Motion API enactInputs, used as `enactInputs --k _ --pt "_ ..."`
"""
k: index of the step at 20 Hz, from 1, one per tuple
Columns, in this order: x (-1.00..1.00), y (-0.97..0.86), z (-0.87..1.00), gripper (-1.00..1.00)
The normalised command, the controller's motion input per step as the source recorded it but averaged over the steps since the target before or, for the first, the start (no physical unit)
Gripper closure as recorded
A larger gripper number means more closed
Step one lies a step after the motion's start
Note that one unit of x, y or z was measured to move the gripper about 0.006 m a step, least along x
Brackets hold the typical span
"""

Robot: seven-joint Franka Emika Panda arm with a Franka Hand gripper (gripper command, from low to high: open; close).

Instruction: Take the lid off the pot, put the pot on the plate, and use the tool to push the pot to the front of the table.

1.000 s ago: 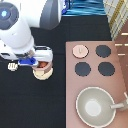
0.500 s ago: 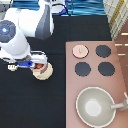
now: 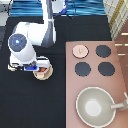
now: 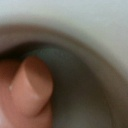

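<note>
Exterior view shows the hand [image 3: 31,66] low over the desk [image 3: 30,105], toward that view's left, with the white arm bent above it and covering much of it. Whether the hand is spread, pressed together or pinching something cannot be told from here.

Just beside it, on the side toward the exterior view's right, is the pot [image 3: 44,70]. It is open and shows its reddish inside. It appears to sit on the plate [image 3: 44,77], whose tan edge peeks out below it. The hand is so near the pot that they may be touching, but the arm hides the meeting point.

Up close, the wrist view gives only a pale rim [image 4: 95,35] curving round a shadowed hollow, with a pink lump [image 4: 32,90] in front. It is too blurred to say which part of pot or plate this is.

Farther out, toward the exterior view's right, the lid [image 3: 80,50] lies on the stove [image 3: 120,65] among the black burners [image 3: 103,50], well apart from the pot. The sink basin [image 3: 95,106] sits nearer that view's bottom.

As a judgement, the lid step is done and the pot looks set on the plate. The work therefore stands at the close of the second step, with the pushing not yet done. I cannot pick out the tool with any certainty.
</note>
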Motion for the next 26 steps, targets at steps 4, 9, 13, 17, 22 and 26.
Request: enactInputs --k 4,9,13,17,22,26 --pt "-0.21 -0.28 0.04 -1.0" --pt "-0.07 -0.01 0.27 -1.0" --pt "0.0 0.07 0.21 -1.0" --pt "-0.05 0.19 0.05 -1.0" --pt "-0.46 -0.08 0.64 -1.0" --pt "-0.56 -0.43 0.83 -1.0"
